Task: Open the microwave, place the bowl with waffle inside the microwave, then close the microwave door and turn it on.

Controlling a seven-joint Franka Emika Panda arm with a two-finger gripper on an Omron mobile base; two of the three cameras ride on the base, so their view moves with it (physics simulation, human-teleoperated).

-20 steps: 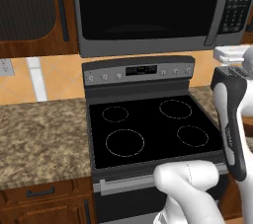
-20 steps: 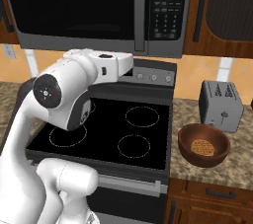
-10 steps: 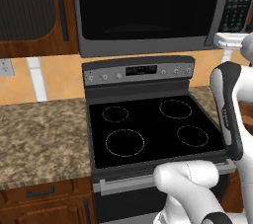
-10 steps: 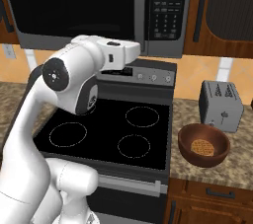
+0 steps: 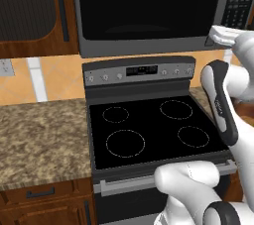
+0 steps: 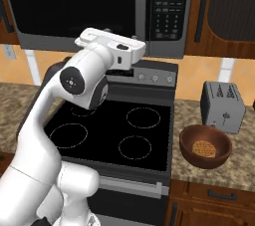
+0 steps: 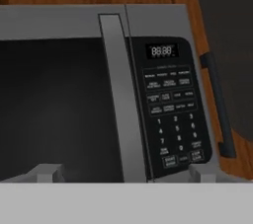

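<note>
The microwave (image 5: 149, 11) hangs above the stove with its door (image 7: 59, 104) shut. In the hand view the door's long vertical handle bar (image 7: 118, 94) stands just left of the button panel (image 7: 170, 109). My gripper (image 7: 124, 173) faces the microwave front a short way off, open and empty, with one fingertip (image 7: 47, 172) on each side of the handle. My white hand (image 6: 112, 46) is raised in front of the microwave's lower edge. The dark brown bowl (image 6: 205, 145) with the waffle (image 6: 204, 148) in it sits on the counter right of the stove.
A black glass stove top (image 5: 154, 130) with its control strip (image 5: 139, 73) lies under the microwave. A grey toaster (image 6: 222, 105) stands behind the bowl. Granite counter (image 5: 39, 135) runs left of the stove. Brown cabinets (image 6: 224, 6) flank the microwave.
My arm has lifted the hand up from stove-panel height to the microwave's lower front. The gripper stays open. The bowl and the door have not moved.
</note>
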